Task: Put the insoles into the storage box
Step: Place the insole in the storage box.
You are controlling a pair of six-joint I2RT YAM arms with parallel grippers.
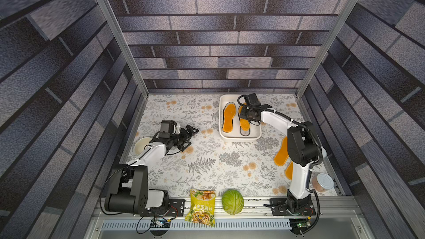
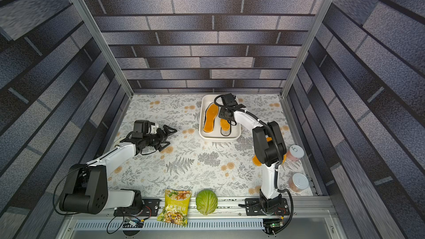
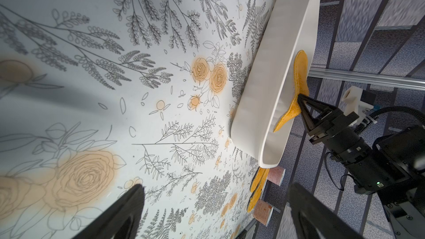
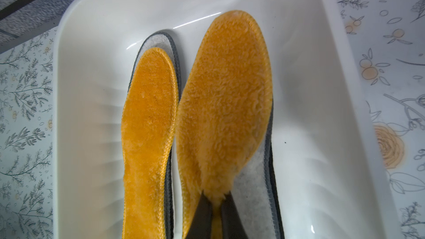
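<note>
The white storage box point(image 1: 240, 137) stands on the far part of the flowered table point(image 1: 207, 175), nearer to the right arm. It is a low plastic tub with rounded corners and a glossy inside.

The right gripper point(image 4: 216, 205) is down inside it, and its two dark fingers point(image 4: 202, 212) are clenched on an orange insole point(image 4: 225, 93). This one has a short, fuzzy pile and a stitched rim. In the left wrist view it bends where it is pinched, and part of it rises above the box rim.

Beside it a second orange insole point(image 4: 149, 116) lies flat on the box floor, with the same kind of pile. Under it a light grey insole point(image 4: 158, 40) with dark edging peeps out at the far end. Another grey one with dark edging shows under the pinched insole.

Two more orange insoles point(image 1: 281, 151) lie on the table outside the box, beside the right arm and partly hidden behind it.

The left gripper point(image 1: 192, 137) hangs over the table on the left side, well apart from the box. Its fingers are spread wide and grasp nothing.
</note>
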